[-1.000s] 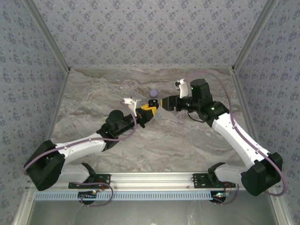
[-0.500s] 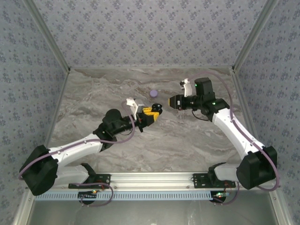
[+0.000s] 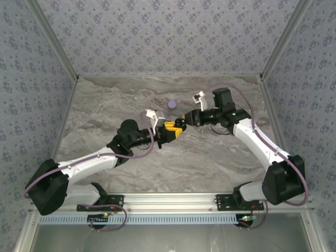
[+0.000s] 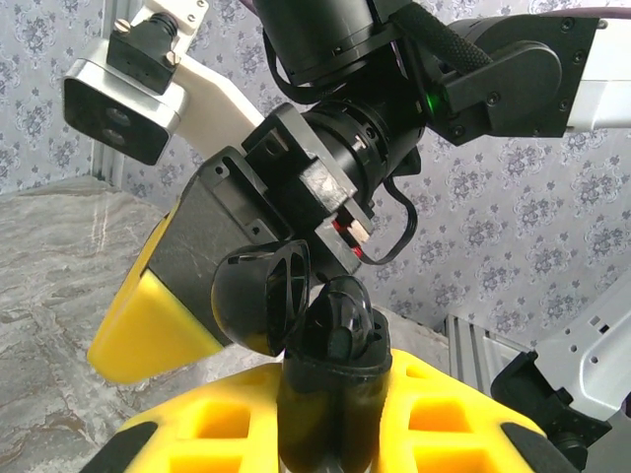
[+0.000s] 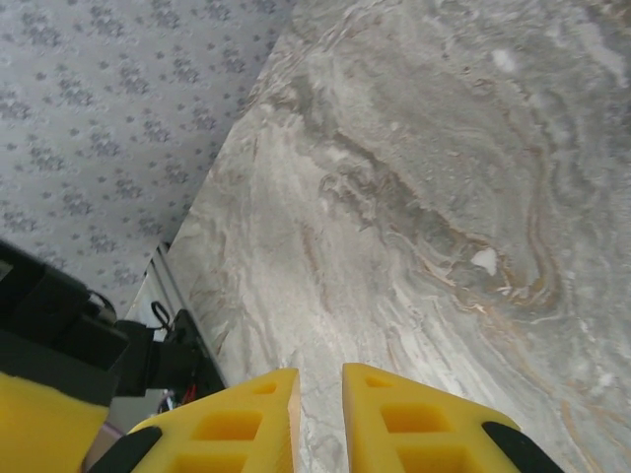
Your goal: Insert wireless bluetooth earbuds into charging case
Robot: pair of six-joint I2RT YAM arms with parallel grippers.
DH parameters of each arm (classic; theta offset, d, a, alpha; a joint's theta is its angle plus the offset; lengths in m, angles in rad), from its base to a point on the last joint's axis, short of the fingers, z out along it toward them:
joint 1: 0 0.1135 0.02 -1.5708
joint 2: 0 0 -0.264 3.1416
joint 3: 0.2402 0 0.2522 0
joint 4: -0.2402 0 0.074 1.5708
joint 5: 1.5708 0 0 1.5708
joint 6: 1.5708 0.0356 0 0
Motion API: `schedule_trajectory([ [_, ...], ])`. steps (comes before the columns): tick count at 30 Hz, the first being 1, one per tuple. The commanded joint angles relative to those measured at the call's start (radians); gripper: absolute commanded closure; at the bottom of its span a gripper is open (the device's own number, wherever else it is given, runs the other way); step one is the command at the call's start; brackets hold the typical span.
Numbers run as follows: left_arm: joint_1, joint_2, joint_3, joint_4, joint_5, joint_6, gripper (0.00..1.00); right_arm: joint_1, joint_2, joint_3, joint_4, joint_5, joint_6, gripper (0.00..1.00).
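Observation:
The black charging case (image 4: 330, 394) stands upright between the yellow fingers of my left gripper (image 4: 330, 419), which is shut on it. Its lid (image 4: 258, 296) hangs open to the left. One glossy black earbud (image 4: 345, 320) sits in the case's mouth. My right gripper (image 3: 185, 118) hovers just behind the case, tip to tip with my left gripper (image 3: 173, 129); one of its yellow fingers (image 4: 148, 315) shows behind the lid. In the right wrist view my right gripper (image 5: 321, 394) leaves a narrow slit with nothing in it. I see no other earbud.
A pale lilac disc (image 3: 171, 104) lies on the marble table (image 3: 220, 152) just behind the grippers. Patterned walls close the left, right and back sides. The metal rail (image 3: 168, 199) with the arm bases runs along the near edge.
My right gripper sank a little and turned beside the left gripper's tip, and its jaws narrowed from half open to a slit. My left gripper shifted slightly right, still holding the case.

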Motion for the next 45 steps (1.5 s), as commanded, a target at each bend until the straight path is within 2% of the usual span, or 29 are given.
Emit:
schedule_trajectory([
  [1, 0.006, 0.012, 0.042, 0.031, 0.021, -0.013, 0.82, 0.02, 0.004, 0.037, -0.008, -0.061, -0.042, 0.81],
  [19, 0.026, 0.067, 0.039, -0.014, -0.045, -0.081, 0.82, 0.025, -0.055, 0.039, -0.008, -0.074, -0.062, 0.81],
  [26, 0.037, 0.07, 0.041, -0.03, -0.054, -0.095, 0.82, 0.023, -0.053, 0.039, -0.027, -0.03, -0.067, 0.8],
  [30, 0.042, 0.07, 0.055, -0.089, -0.093, -0.102, 0.82, 0.017, -0.056, 0.045, -0.064, 0.108, -0.06, 0.8],
  [33, 0.043, 0.07, 0.074, -0.168, -0.145, -0.087, 0.82, 0.007, -0.056, 0.05, -0.112, 0.272, -0.047, 0.79],
  [37, 0.045, 0.074, 0.126, -0.347, -0.271, -0.085, 0.82, -0.024, -0.057, 0.038, -0.153, 0.428, -0.01, 0.78],
  [42, 0.055, 0.112, 0.206, -0.548, -0.378, -0.12, 0.82, -0.052, -0.063, 0.008, -0.183, 0.506, 0.011, 0.78],
  [45, 0.077, 0.161, 0.264, -0.665, -0.38, -0.17, 0.81, -0.059, -0.071, -0.01, -0.192, 0.515, 0.011, 0.78],
])
